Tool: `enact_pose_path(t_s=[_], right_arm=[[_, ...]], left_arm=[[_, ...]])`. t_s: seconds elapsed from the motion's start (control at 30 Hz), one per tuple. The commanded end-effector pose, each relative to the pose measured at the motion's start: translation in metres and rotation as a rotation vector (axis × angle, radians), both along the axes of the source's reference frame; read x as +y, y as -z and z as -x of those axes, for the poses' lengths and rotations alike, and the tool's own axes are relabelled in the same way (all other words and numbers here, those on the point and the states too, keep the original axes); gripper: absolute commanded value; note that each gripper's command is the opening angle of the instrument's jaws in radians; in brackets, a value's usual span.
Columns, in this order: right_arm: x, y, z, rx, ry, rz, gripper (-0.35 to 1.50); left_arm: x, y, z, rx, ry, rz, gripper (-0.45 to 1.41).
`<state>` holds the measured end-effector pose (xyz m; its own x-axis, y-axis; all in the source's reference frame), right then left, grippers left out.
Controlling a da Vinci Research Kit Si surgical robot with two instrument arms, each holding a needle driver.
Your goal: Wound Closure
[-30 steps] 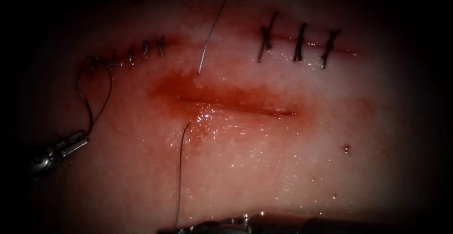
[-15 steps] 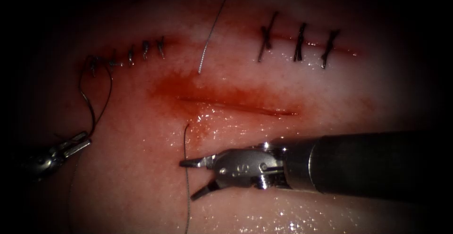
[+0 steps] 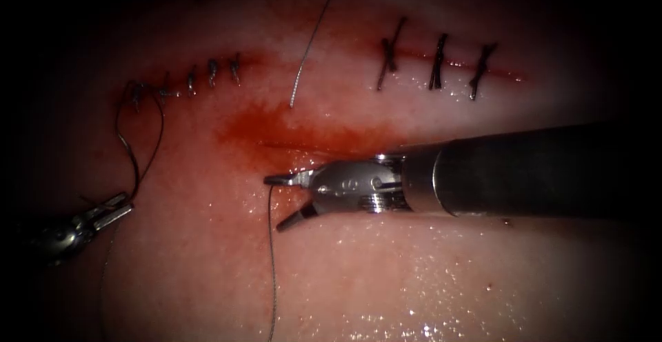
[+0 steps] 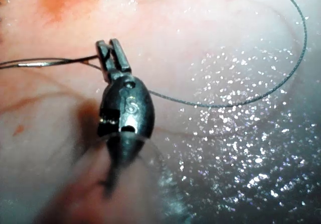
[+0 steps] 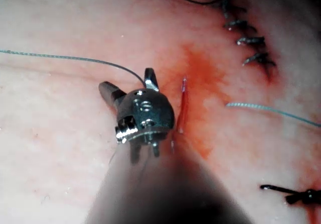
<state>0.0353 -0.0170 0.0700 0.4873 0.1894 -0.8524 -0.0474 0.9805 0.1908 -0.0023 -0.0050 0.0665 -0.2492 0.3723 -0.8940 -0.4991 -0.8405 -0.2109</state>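
The open cut (image 3: 303,145) runs across the middle of the tissue (image 3: 386,280), stained with red fluid. My right tool (image 3: 276,202) lies just below the cut's left part, jaws open, with the top end of a loose thread (image 3: 271,259) between them. In the right wrist view that thread (image 5: 65,58) ends between the spread jaws of the right tool (image 5: 128,83), beside the cut (image 5: 183,103). My left tool (image 3: 114,211) rests at the far left, shut on a dark thread (image 3: 127,152) that loops up to the stitch line. The left wrist view shows the left tool (image 4: 110,53) clamped on this thread (image 4: 55,61).
A row of dark stitches sits above the cut, small ones at the left (image 3: 210,73) and three long ones at the right (image 3: 436,63). Another loose thread end (image 3: 308,49) hangs down from the top toward the cut. The right shaft (image 3: 538,173) covers the cut's right end.
The right tool came in from the bottom edge and rose to the thread end below the cut, jaws open. The left tool held still with its thread.
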Motion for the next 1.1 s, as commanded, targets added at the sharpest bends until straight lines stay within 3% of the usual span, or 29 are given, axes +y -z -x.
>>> enact_pose_path(t_s=[0.03, 0.13, 0.17, 0.2, 0.23, 0.27, 0.53, 0.87, 1.1], right_arm=[[-0.0002, -0.0012, -0.0008, -0.001, 0.001, 0.002, 0.98], [0.0002, -0.0015, -0.0009, -0.003, -0.004, -0.003, 0.79], [0.0003, -0.0015, -0.0009, -0.005, -0.003, -0.004, 0.61], [0.0003, -0.0015, -0.0008, -0.002, -0.004, -0.003, 0.31], [0.0003, -0.0015, -0.0008, 0.002, -0.003, -0.003, -0.28], [0.0002, -0.0015, -0.0006, 0.005, -0.004, -0.001, -0.35], [-0.0015, 0.0005, 0.0005, -0.011, 0.044, -0.020, -0.35], [-0.0094, 0.0074, 0.0018, 0.001, 0.134, -0.033, -0.35], [-0.0153, 0.0123, 0.0007, 0.027, 0.223, -0.037, -0.35]], left_arm=[[-0.0009, -0.0005, 0.0005, -0.002, -0.002, -0.004, -0.45], [-0.0009, -0.0005, 0.0005, -0.002, -0.002, -0.004, -0.45], [-0.0009, -0.0005, 0.0005, -0.002, -0.002, -0.004, -0.45], [-0.0009, -0.0005, 0.0005, -0.002, -0.002, -0.004, -0.45], [-0.0009, -0.0005, 0.0005, -0.002, -0.002, -0.004, -0.45], [-0.0009, -0.0005, 0.0005, -0.002, -0.002, -0.004, -0.45], [-0.0009, -0.0005, 0.0005, -0.002, -0.002, -0.004, -0.45], [-0.0010, -0.0006, 0.0007, 0.001, -0.002, -0.004, -0.45], [-0.0010, -0.0007, 0.0008, 0.002, -0.005, -0.004, -0.45]])
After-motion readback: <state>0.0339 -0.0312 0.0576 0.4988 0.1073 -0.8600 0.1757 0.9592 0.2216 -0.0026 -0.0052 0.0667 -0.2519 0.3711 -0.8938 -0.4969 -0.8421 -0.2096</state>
